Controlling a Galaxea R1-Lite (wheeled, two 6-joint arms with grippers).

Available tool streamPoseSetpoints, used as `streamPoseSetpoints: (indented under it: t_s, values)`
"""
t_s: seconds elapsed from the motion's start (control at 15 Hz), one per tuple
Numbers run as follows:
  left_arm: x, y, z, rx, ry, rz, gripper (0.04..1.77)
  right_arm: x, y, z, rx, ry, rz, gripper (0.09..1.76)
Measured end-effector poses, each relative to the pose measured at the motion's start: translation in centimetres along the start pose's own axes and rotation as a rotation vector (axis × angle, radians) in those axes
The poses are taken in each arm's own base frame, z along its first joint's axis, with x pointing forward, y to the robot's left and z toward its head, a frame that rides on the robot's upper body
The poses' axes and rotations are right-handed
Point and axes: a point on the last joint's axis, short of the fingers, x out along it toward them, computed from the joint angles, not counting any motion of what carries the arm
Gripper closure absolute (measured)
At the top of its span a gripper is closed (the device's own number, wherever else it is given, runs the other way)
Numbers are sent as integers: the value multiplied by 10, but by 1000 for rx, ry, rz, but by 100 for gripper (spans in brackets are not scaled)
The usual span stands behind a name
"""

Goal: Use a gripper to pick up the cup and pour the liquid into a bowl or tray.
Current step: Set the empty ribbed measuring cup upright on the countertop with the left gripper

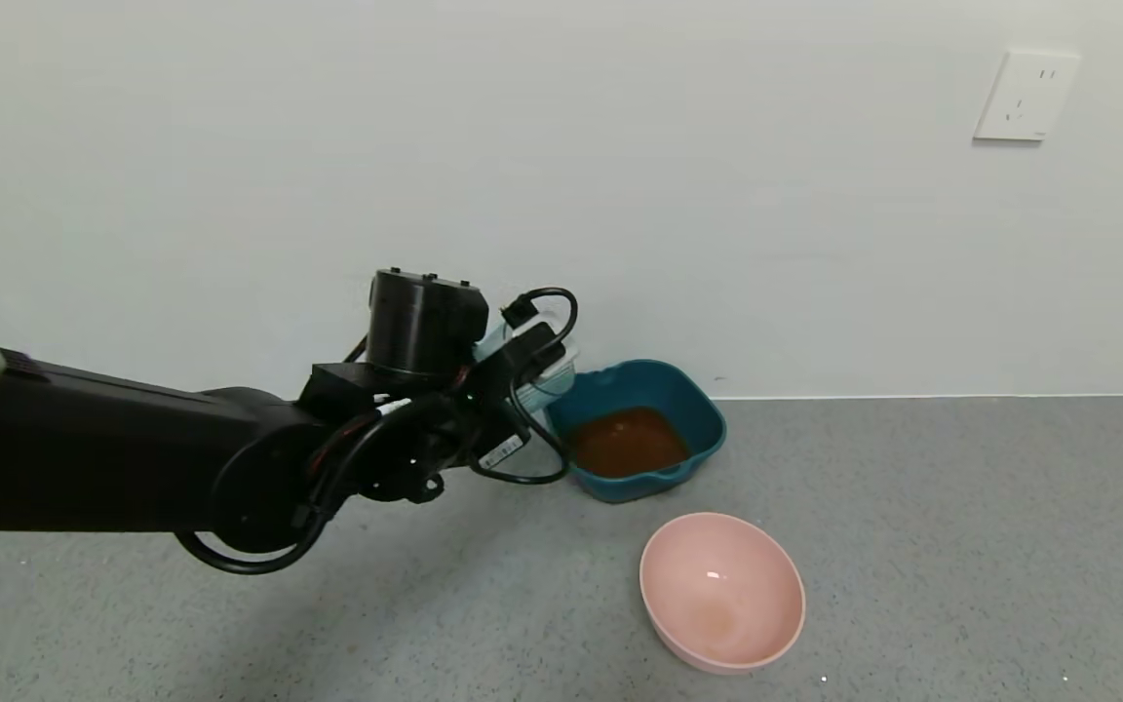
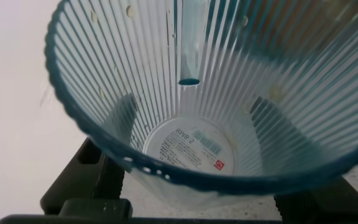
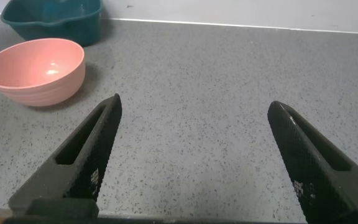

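My left gripper [image 1: 525, 365] is shut on the cup [image 1: 552, 378], a ribbed pale blue-green tumbler, and holds it raised at the far left corner of the dark teal dish [image 1: 708, 421]. In the left wrist view I look into the cup [image 2: 191, 143]; its inside shows no liquid, and my fingers [image 2: 124, 118] press both ribbed sides. The reddish-brown liquid [image 1: 628, 441] lies in the teal dish. My right gripper [image 3: 194, 109] stands open above bare grey surface, out of the head view, with the teal dish [image 3: 55, 18] far off.
A round pink bowl [image 1: 722, 590] sits in front of the teal dish; the right wrist view shows that pink bowl [image 3: 35, 68] too. A white wall with a socket [image 1: 1025, 96] runs close behind the dish. Speckled grey surface stretches to the right.
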Motion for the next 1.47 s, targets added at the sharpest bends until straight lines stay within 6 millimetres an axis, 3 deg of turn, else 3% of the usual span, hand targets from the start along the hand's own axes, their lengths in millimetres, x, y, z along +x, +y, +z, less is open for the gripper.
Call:
streamPoseSetpoints:
  t_s: [0.33,0.67,1.0,1.2,1.47]
  values:
    - [-20,27,-22,-251,-69,-84,51,0,0,0,0,-1,0,14]
    - [-24,44,-51,-452,-145,-148,51,0,0,0,0,-1,0,14]
    - [-17,56,-80,-741,-239,-67,51,0,0,0,0,-1,0,14]
    - [-5,50,-92,-786,-242,-48,51,0,0,0,0,-1,0,14]
    - [25,34,-103,-798,-271,-35,51,0,0,0,0,-1,0,14]
